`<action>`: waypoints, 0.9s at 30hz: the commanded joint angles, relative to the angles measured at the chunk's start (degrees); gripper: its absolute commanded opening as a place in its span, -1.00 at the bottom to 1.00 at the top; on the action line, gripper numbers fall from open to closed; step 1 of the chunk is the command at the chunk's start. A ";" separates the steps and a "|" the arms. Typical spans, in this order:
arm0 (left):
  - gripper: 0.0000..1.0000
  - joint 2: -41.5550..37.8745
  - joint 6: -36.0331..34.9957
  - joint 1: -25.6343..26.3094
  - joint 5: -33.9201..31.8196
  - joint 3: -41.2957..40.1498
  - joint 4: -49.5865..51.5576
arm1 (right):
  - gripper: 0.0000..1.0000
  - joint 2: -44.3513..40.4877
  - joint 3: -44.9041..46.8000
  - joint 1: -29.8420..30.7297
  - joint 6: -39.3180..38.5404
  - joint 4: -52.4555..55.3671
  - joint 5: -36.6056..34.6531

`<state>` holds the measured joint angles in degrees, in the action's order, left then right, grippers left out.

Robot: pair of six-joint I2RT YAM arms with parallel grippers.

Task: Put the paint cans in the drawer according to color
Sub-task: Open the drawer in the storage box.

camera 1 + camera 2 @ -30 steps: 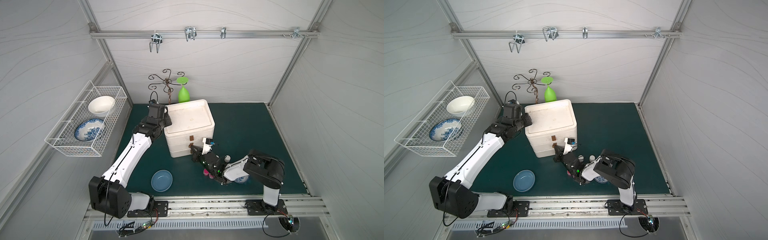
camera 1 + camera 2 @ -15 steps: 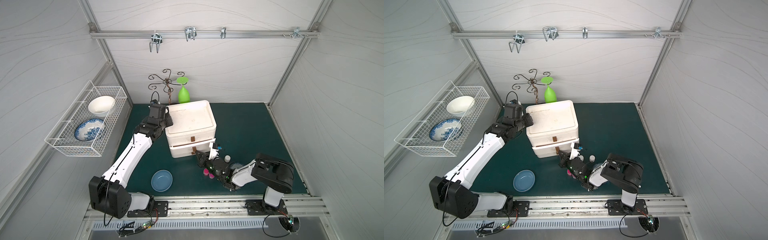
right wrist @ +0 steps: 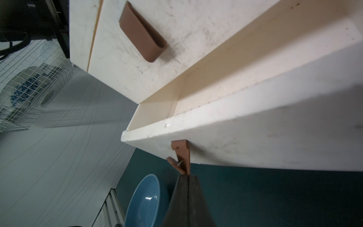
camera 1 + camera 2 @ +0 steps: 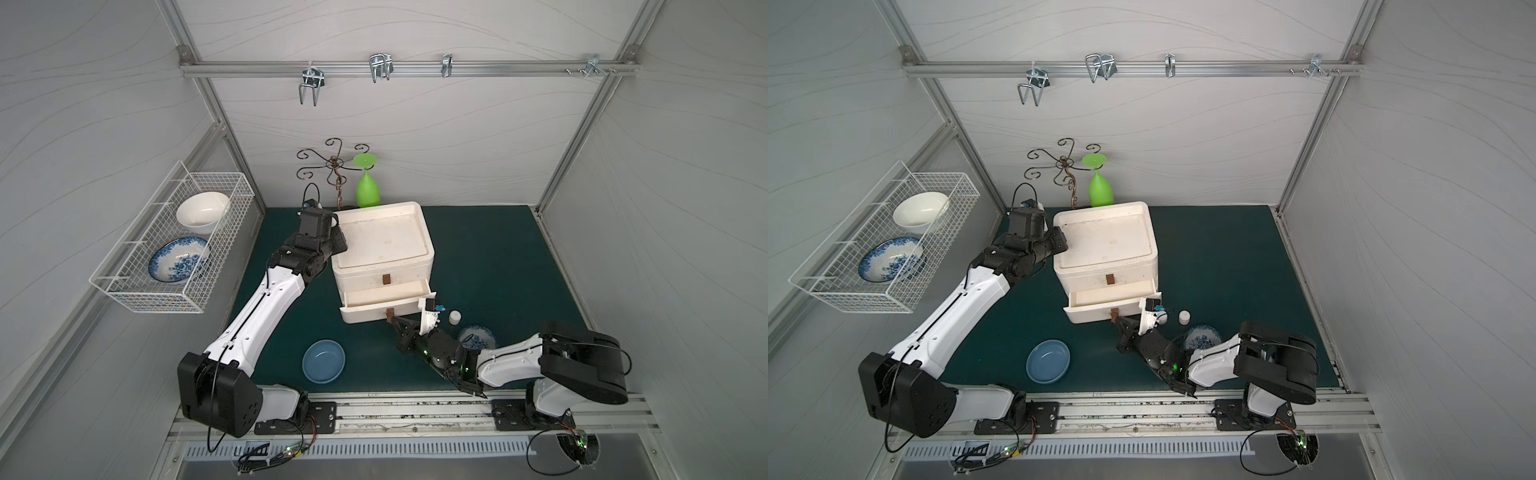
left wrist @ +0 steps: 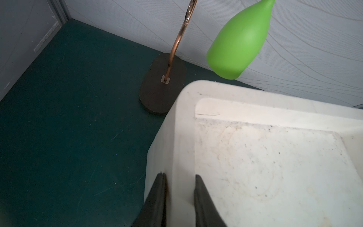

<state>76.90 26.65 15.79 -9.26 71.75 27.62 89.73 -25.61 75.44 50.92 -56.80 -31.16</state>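
Only one white can (image 4: 455, 317) shows clearly. It stands upright on the green mat (image 4: 478, 257), just off the front right corner of the chest (image 4: 382, 245) and near the right wrist. In a top view a second small white round shape (image 4: 1161, 318) sits right against that wrist; whether it is a can I cannot tell.

The chest has two brown handles. The upper handle (image 4: 386, 279) sits on a closed front. The lower handle (image 4: 390, 316) is on the lower drawer (image 4: 361, 316), which stands pulled partway out.

There are two arms. The right gripper (image 4: 395, 323) is held above the mat in front of the drawer. Its fingers are pressed together on the tip of the lower handle, as the right wrist view shows (image 3: 187, 176). The left gripper (image 5: 179, 174) is narrow and straddles the chest's top rim at its back left edge, with one finger outside the wall and one inside the recess, pinching it.

Four dishes are in view:
- One blue bowl (image 4: 323, 360) sits on the mat in front of the chest.
- One small patterned dish (image 4: 480, 337) sits beside the right arm.
- One white bowl (image 4: 202, 212) and one patterned bowl (image 4: 178, 259) are in the wire basket (image 4: 224, 245) on the left wall.

One green goblet (image 4: 368, 192) hangs upside down from one scrolled rack (image 4: 336, 166) behind the chest. One rail (image 4: 415, 68) above carries four hooks.
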 commanded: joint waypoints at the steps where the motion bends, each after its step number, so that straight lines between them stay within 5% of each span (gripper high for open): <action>1: -0.91 0.18 7.55 0.82 8.63 -0.82 -1.80 | -1.00 -1.42 1.38 1.45 -0.85 5.81 -0.74; 10: -0.94 3.52 10.78 -0.23 6.84 0.34 -5.56 | -1.00 -5.11 0.85 3.29 -1.40 12.09 -1.90; 27: -0.99 19.29 10.78 2.23 -1.28 16.60 -1.11 | -1.00 -12.44 -0.23 -4.53 -4.49 21.11 7.68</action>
<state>91.81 28.18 18.28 -12.49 86.41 29.45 79.02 -25.82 70.41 48.38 -40.36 -26.94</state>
